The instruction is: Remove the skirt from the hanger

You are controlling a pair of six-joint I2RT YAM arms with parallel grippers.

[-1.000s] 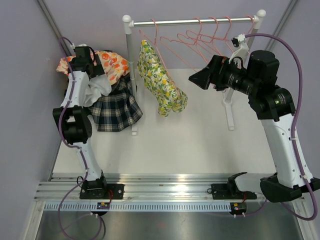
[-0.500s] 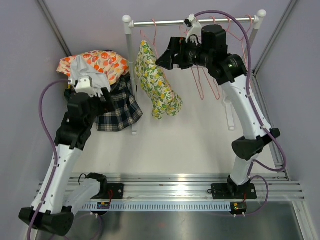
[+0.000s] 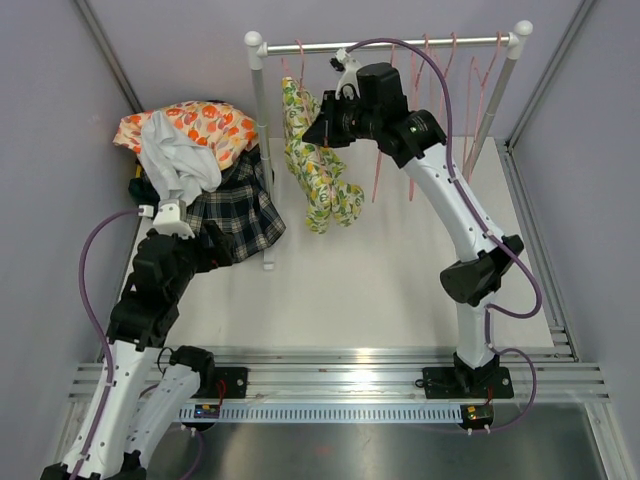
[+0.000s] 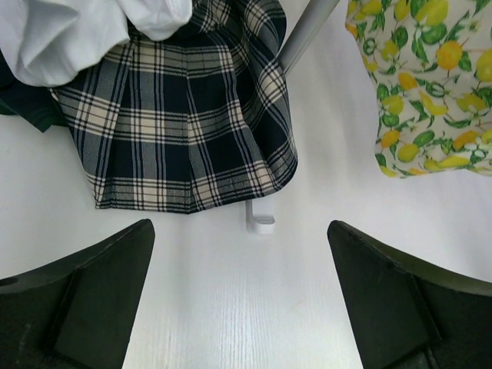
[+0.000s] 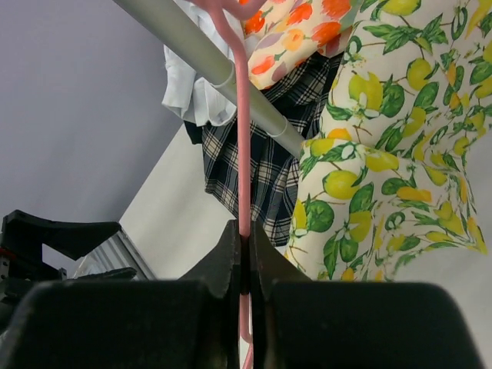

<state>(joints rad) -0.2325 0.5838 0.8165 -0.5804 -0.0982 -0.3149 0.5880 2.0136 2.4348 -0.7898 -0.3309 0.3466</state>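
Observation:
The skirt [image 3: 318, 170], lemon-printed, hangs from a pink hanger [image 3: 300, 58] at the left end of the rack rail [image 3: 400, 43]. My right gripper [image 3: 312, 130] is against the top of the skirt. In the right wrist view, this gripper [image 5: 244, 238] is shut on the hanger [image 5: 243, 154] wire, with the skirt [image 5: 384, 154] just to its right. My left gripper [image 3: 205, 255] is well above the table, left of the rack. In the left wrist view it [image 4: 240, 227] stands open with nothing in it, and the skirt [image 4: 430, 84] hem is at the upper right.
A heap of clothes lies at the back left: a plaid skirt [image 3: 235, 215], a white garment [image 3: 180, 165] and an orange-print one [image 3: 195, 120]. Several bare pink hangers [image 3: 440, 70] hang further right on the rail. The rack's foot [image 4: 261, 223] is just ahead of my left gripper.
My right arm swung left along the rail to the skirt's hanger and shut on its wire. My left arm drew back from the clothes heap toward the near edge, still open.

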